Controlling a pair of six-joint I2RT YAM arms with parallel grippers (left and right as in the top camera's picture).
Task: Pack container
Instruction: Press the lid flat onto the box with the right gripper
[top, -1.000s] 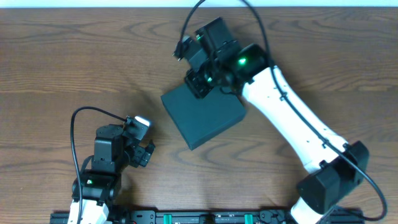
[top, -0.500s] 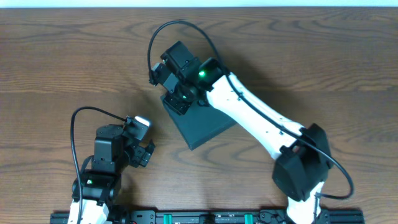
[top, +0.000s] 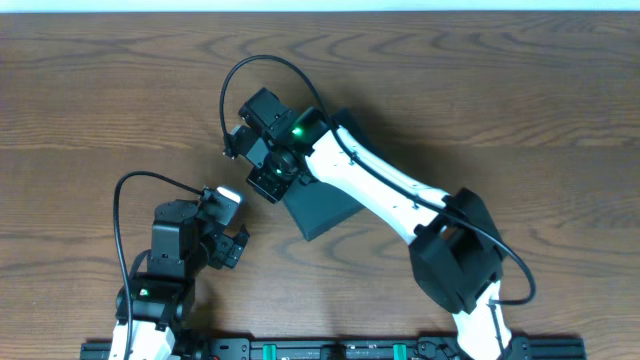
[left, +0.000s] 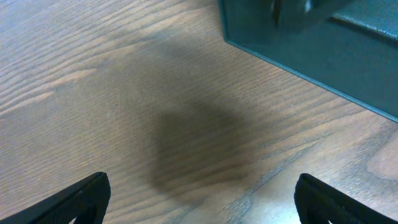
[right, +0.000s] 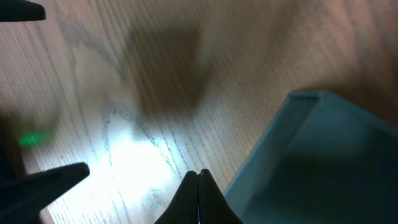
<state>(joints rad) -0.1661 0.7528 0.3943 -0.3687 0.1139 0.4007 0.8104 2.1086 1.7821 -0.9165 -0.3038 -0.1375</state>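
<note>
The container (top: 328, 212) is a dark teal square box lying at an angle near the table's middle, with my right arm covering much of its top. My right gripper (top: 263, 181) hovers at the box's left corner, its fingers pressed together and holding nothing. In the right wrist view the shut gripper (right: 199, 182) points at bare wood just left of the container's (right: 323, 162) edge. My left gripper (top: 236, 246) rests low at the front left, open and holding nothing. Its wrist view shows the gripper (left: 202, 202) spread wide over wood, with the container (left: 323, 56) ahead to the right.
The wooden table (top: 520, 90) runs to a white strip at the far edge. A black rail (top: 330, 350) with both arm bases lines the front edge. A black cable (top: 240, 80) loops above the right wrist.
My right arm has swung left across the container, from above its back left edge to its left corner, with the gripper staying shut. The container and the left arm have not moved.
</note>
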